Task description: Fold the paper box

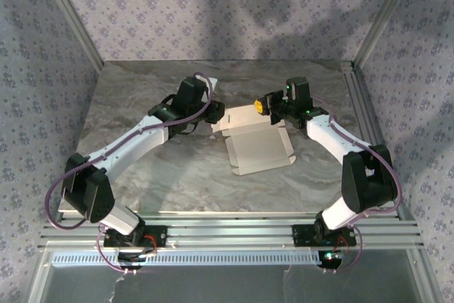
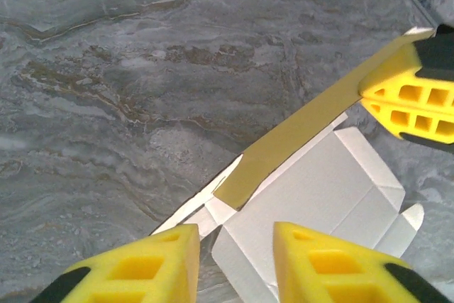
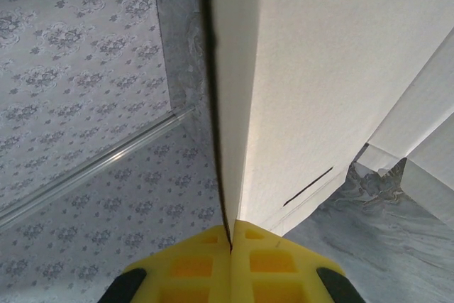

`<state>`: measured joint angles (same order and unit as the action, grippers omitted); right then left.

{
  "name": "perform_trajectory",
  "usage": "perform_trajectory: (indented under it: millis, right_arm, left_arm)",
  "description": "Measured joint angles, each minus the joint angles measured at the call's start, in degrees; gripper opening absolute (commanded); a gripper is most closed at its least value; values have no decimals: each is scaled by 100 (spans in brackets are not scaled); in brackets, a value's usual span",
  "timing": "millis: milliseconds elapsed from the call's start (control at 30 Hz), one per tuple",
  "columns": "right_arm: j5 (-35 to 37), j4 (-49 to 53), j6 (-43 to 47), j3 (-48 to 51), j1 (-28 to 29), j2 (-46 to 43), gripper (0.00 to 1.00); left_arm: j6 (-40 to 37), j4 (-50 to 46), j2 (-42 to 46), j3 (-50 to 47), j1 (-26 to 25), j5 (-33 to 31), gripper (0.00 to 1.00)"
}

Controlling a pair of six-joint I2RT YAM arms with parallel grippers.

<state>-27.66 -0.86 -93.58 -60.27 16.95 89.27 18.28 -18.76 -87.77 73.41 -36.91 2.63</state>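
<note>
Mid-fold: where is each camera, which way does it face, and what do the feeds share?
Top external: above, behind the bases, looking down on the table; arms flank the paper box.
Left wrist: looks down at the box; left gripper open below, right gripper opposite.
Right wrist: looks along the raised flap toward the wall; jaws shut on it.
Shared by all: the box.
</note>
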Motion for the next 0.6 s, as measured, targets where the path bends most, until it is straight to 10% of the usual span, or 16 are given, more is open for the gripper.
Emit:
perform_trajectory:
  millis: [200, 600]
  right_arm:
    - [0, 0, 0, 0, 0, 11, 0]
    - [-2, 0, 0, 0, 0, 11, 0]
  left_arm:
    - [-46, -76, -634, 389, 70, 341, 3]
    - [-133, -269, -999, 778, 81, 420, 0]
